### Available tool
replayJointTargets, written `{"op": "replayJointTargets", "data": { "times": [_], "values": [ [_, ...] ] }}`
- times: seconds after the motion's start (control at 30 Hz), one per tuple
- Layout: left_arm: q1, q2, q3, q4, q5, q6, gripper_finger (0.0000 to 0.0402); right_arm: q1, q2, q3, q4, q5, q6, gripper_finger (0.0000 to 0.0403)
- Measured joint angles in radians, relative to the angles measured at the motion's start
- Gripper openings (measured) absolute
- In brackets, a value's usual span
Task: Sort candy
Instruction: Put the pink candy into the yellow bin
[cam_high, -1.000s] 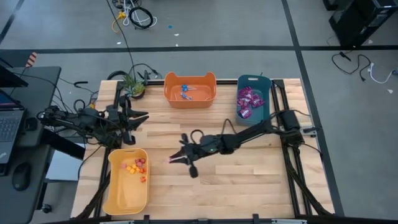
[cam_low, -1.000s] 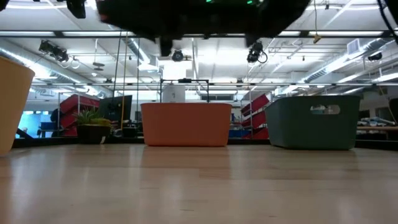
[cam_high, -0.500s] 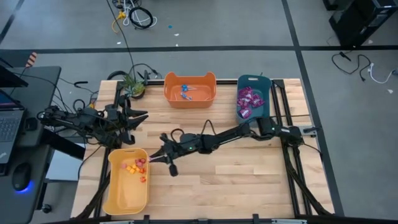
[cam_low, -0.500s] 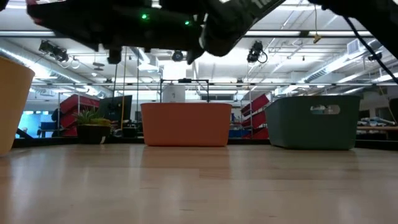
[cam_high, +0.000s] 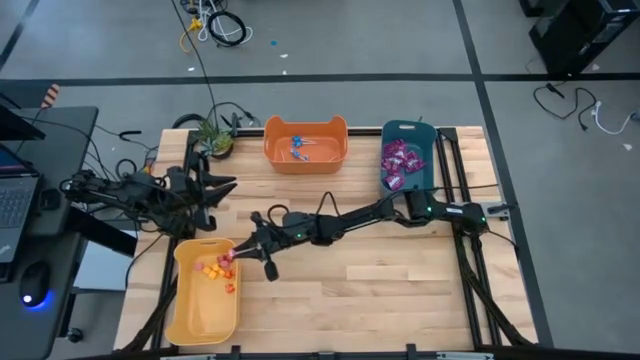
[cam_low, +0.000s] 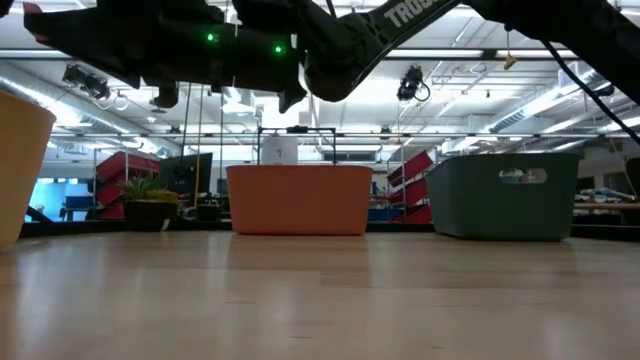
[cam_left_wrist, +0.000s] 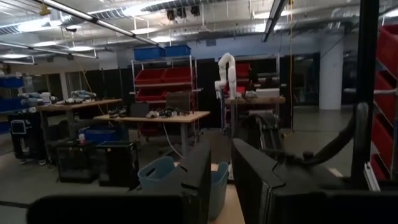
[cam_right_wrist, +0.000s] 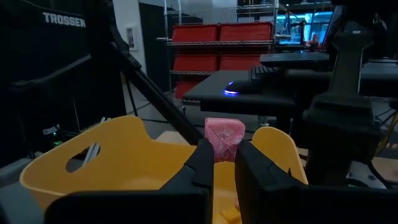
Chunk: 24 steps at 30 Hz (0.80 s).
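Reaching across the wooden worktop (cam_high: 400, 280) from the right side, right tool (cam_high: 236, 256) poised at the near-corner rim of the yellow bin (cam_high: 190, 320), fingers (cam_right_wrist: 205, 163) narrowed onto a small pink wrapped candy (cam_right_wrist: 224, 138), pinched at the tips and held above the bin's open mouth. Seen past those fingers: yellow bin wall with a handle slot, and a desk with a glowing mouse beyond.

Lying inside the yellow bin: a handful of small orange and red pieces (cam_high: 217, 271), gathered at the end nearest the tool. Sitting in the orange bin (cam_high: 306, 157) at the far middle of the worktop: blue-wrapped lollipops (cam_high: 299, 148). Piled in the teal bin (cam_high: 432, 175) at the far right: shiny purple packets (cam_high: 397, 163). Bare wood between the three bins.

Parked at the left edge of the worktop, well apart from the candy: left tool (cam_high: 222, 190), fingers (cam_left_wrist: 198, 174) standing a little apart with nothing between them, pointing out toward the room. Standing just behind it, near the far left corner: a small potted plant (cam_high: 213, 135).

From table height: orange bin and teal bin upright at the back, dark right arm crossing overhead, its tool partly in view at the top left.
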Motion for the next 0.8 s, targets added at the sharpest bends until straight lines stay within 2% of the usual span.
{"op": "replayJointTargets", "data": {
  "times": [0.43,0.57,0.7,0.8],
  "values": [
    [-0.001,0.0,0.0,-0.038,0.0,-0.028,0.0067,0.0,-0.002,0.0,-0.064,0.005,-0.031,0.0033],
    [-0.001,0.0,0.0,-0.039,0.0,-0.028,0.0067,0.0,-0.002,0.0,-0.084,0.042,-0.044,0.0031],
    [-0.001,0.0,0.0,-0.034,0.0,-0.027,0.0067,0.001,0.004,0.0,-0.045,0.083,-0.047,0.0029],
    [-0.001,0.001,0.0,-0.016,0.0,-0.027,0.0067,0.001,0.014,0.001,0.017,0.069,-0.043,0.0029]
  ]
}}
